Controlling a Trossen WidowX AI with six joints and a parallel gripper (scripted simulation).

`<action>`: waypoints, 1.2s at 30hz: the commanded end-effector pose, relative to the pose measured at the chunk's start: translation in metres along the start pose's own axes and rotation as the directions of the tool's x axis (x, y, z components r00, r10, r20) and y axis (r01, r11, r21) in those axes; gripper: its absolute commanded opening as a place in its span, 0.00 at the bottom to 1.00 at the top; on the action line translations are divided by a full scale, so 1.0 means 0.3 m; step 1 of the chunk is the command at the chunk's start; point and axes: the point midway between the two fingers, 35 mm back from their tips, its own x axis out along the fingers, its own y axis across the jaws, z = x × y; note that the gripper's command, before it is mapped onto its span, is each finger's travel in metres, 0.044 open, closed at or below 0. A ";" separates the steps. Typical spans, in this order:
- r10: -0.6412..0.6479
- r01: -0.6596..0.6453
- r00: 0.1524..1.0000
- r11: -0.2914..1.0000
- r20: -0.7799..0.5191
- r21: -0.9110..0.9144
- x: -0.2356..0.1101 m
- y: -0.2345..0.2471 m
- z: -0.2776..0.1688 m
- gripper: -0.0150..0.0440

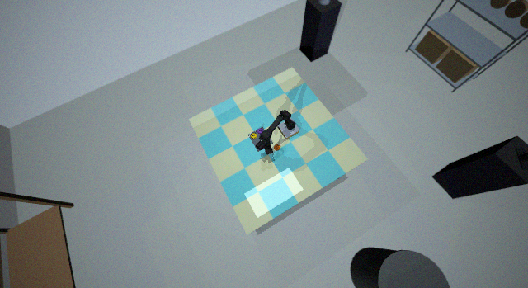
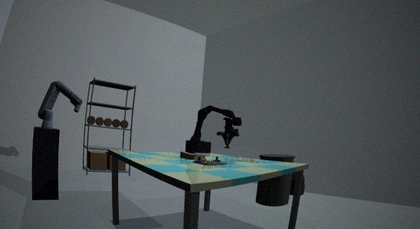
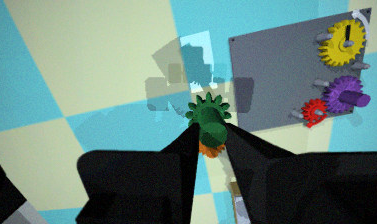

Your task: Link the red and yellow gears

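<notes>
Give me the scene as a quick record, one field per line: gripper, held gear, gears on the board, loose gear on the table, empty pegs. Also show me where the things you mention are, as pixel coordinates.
gripper: closed on the green gear's handle, above the table [image 3: 213, 131]
held gear: green gear [image 3: 209, 107], off the board
board: grey board [image 3: 274, 75]
gears on board: yellow gear [image 1: 253, 135] [image 3: 334, 50], purple gear [image 1: 260, 130] [image 3: 339, 90], red gear [image 3: 313, 109]
loose gear: orange gear [image 1: 277, 148] [image 3: 211, 151], partly hidden in the wrist view
empty pegs: several visible, near the coloured gears
</notes>
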 end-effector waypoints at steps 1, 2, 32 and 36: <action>0.001 -0.001 1.000 1.000 -0.001 -0.003 0.012 -0.029 0.019 0.25; 0.001 -0.001 1.000 1.000 -0.001 -0.003 0.014 -0.036 0.023 0.25; -0.004 0.004 1.000 1.000 0.002 0.016 0.078 -0.261 0.122 0.25; -0.005 0.005 1.000 1.000 0.000 0.016 0.086 -0.293 0.131 0.25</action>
